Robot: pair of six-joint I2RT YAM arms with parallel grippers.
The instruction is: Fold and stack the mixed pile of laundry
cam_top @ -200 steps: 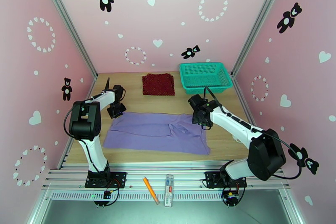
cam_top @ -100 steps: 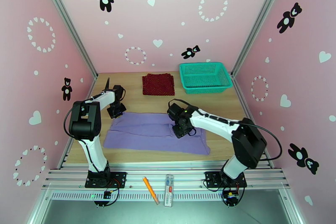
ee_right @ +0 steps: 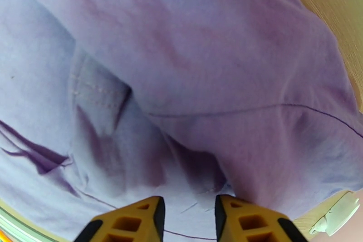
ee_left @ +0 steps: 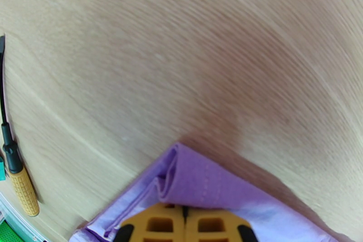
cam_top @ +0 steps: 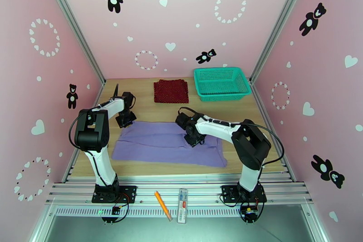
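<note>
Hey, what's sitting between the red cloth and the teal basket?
Nothing. Only a narrow bare strip of table separates the red cloth from the basket, as the top view shows.

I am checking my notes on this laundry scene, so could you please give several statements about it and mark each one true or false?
1. The folded dark red cloth lies on the table beside the teal mesh basket, on the left arm's side. True.
2. The purple T-shirt lies inside the basket. False: it lies on the table, nearer the arm bases.
3. The left end effector is shut on a corner of the T-shirt. True.
4. The right end effector hangs over the dark red cloth. False: it is down at the middle of the T-shirt.
</note>
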